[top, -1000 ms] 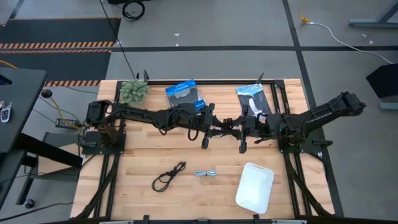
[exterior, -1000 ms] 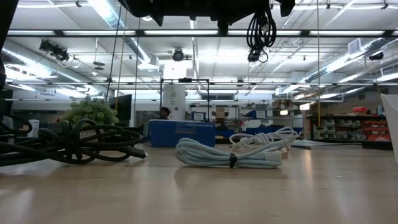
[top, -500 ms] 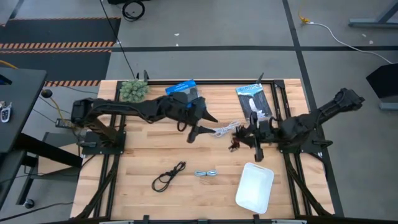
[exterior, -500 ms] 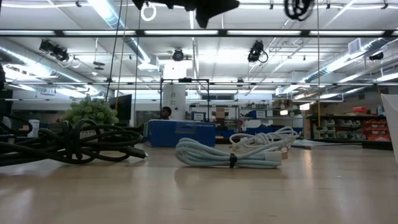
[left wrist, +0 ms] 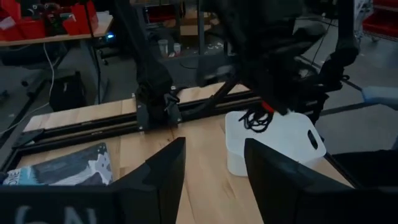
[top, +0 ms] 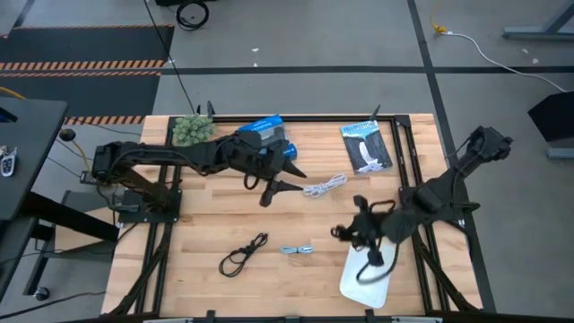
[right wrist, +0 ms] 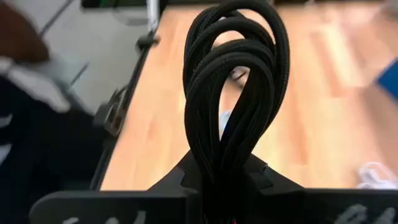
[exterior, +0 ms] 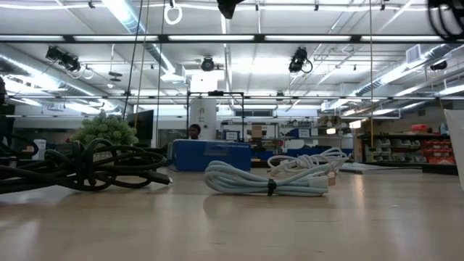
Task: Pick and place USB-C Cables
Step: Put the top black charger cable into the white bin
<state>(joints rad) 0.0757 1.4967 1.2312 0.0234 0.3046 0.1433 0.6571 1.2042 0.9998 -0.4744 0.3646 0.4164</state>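
Black cable (right wrist: 233, 87) clamped in right pincer (top: 352, 230) above bin (top: 381, 283).

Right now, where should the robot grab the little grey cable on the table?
Best guess: grip the short grey coiled cable at its middle, where a tie pinches the bundle. Come straight down from above, fingers across its narrow width; it lies flat and lengthwise on the wooden table, apart from the loose black cable.
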